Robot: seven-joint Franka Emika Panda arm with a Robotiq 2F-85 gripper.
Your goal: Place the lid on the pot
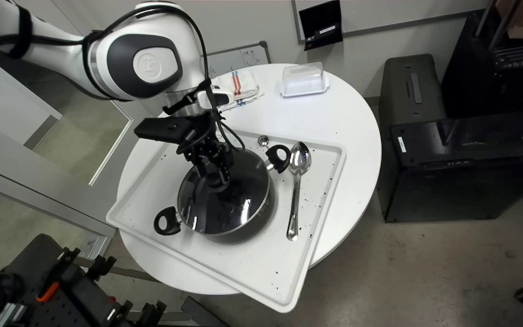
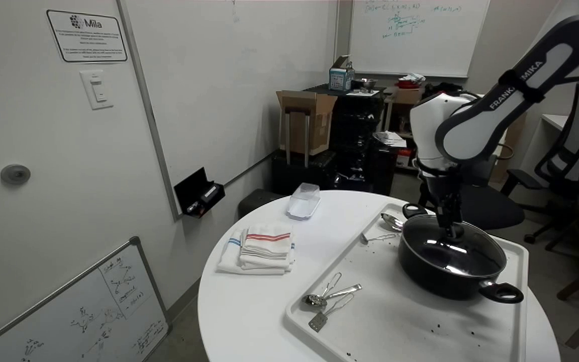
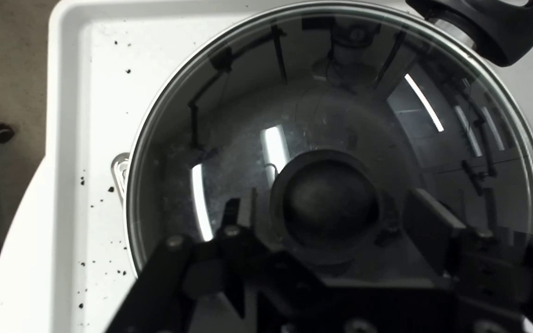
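The clear glass lid (image 1: 225, 211) with its metal rim lies on top of the black pot (image 1: 266, 215); in an exterior view the lid (image 2: 470, 256) looks level on the pot (image 2: 430, 276). The lid fills most of the wrist view (image 3: 331, 111), with its round black knob (image 3: 329, 196) near the middle. My gripper (image 3: 333, 201) is open, with one finger on each side of the knob and a gap visible on both sides. In an exterior view the gripper (image 1: 214, 175) points down at the lid's centre. The pot's two loop handles stick out on opposite sides.
The pot stands on a white tray (image 1: 239, 263) on a round white table (image 1: 352, 136). A large metal spoon (image 1: 297, 190) lies beside the pot. Several small utensils (image 2: 318, 301) lie at a tray corner. Folded towels (image 2: 268, 249) and a clear-lidded box (image 2: 303, 201) sit beyond the tray.
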